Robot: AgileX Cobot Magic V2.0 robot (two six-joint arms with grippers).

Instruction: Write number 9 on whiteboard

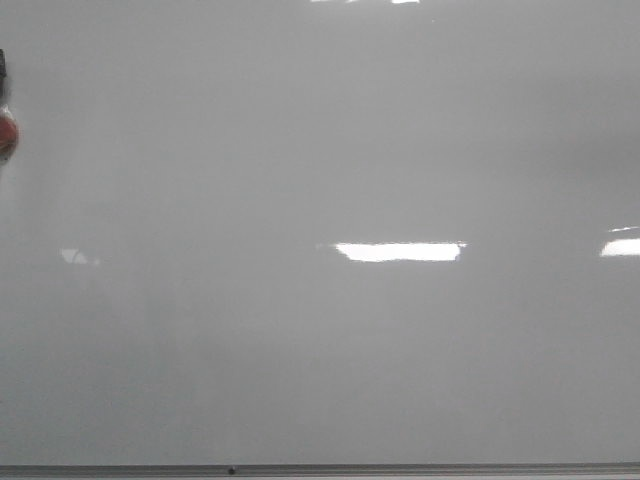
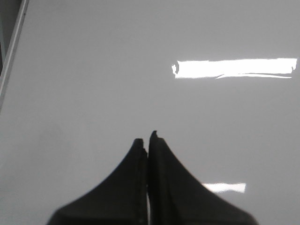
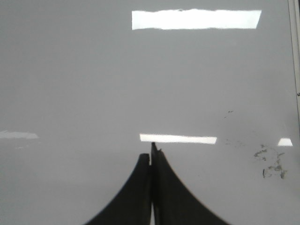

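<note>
The whiteboard (image 1: 320, 330) is a glossy pale grey surface that fills the front view, with bright light reflections on it. The number 9 is out of view in every frame. In the left wrist view my left gripper (image 2: 147, 139) is shut with nothing between its black fingers, over bare whiteboard (image 2: 93, 84). My right gripper (image 3: 150, 153) is also shut and holds nothing, over the whiteboard (image 3: 93, 84) in the right wrist view. Neither gripper shows in the front view.
A thin grey frame (image 1: 400, 468) runs along the board's bottom edge. A small dark and red object (image 1: 5, 130) pokes in at the far left; I cannot tell what it is. Faint black smudges (image 3: 272, 164) mark the board near its side frame (image 3: 294, 47). Another frame edge (image 2: 11, 51) shows beside the left gripper.
</note>
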